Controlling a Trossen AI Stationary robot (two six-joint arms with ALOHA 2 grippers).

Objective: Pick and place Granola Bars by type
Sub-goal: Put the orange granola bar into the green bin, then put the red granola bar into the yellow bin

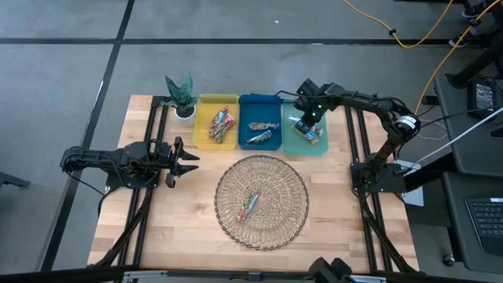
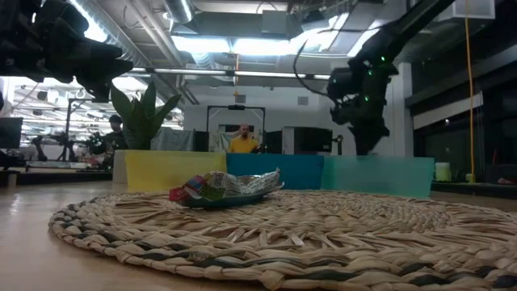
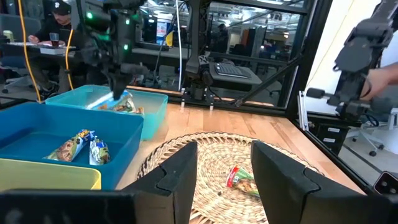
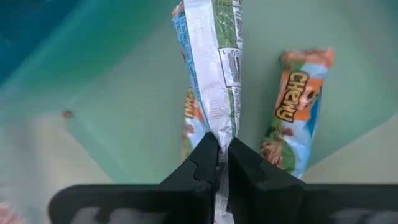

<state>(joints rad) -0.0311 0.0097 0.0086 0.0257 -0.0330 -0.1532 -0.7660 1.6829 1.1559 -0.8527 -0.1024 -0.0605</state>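
Teal tray (image 4: 124,112), silver-green bar (image 4: 214,56) pinched, hanging.

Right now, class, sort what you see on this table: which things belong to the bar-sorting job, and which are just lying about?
Belongs to the job:
- granola bar pinched by the right gripper over the teal tray
- bar left on the wicker basket
- blue tray
- yellow tray

Just lying about:
- potted plant
- left gripper, waiting, empty

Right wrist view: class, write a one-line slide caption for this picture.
Right tool shut on a granola bar, dangling it over the teal tray beside a Chewy bar.
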